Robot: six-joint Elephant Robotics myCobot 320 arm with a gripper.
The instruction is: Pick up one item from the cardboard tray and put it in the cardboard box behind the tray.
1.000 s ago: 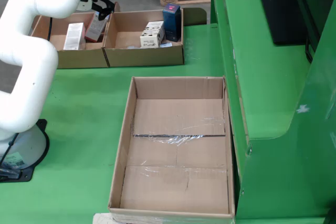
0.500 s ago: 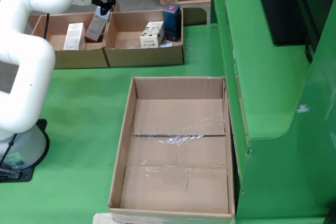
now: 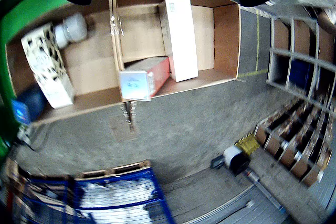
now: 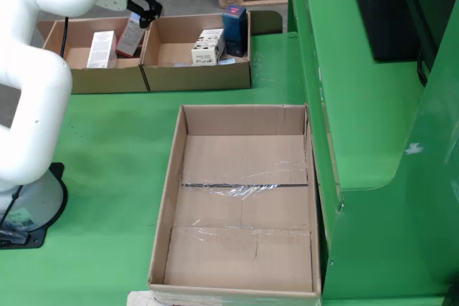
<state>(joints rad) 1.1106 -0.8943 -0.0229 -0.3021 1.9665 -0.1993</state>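
Gripper (image 4: pixel 147 11) spread wide over the cardboard tray (image 4: pixel 107 80) — nothing between its fingers.

In the wrist view, the red box (image 3: pixel 152 74) leans on the divider right under the tool, the white box (image 3: pixel 178 38) at two o'clock; the large cardboard box (image 4: pixel 244 277) sits empty at five o'clock in the fixed view.

No text, brand or number is legible. The label on the end of the red box (image 3: pixel 137 84) is blurred; the patterned carton's (image 4: pixel 208 46) print is too small.
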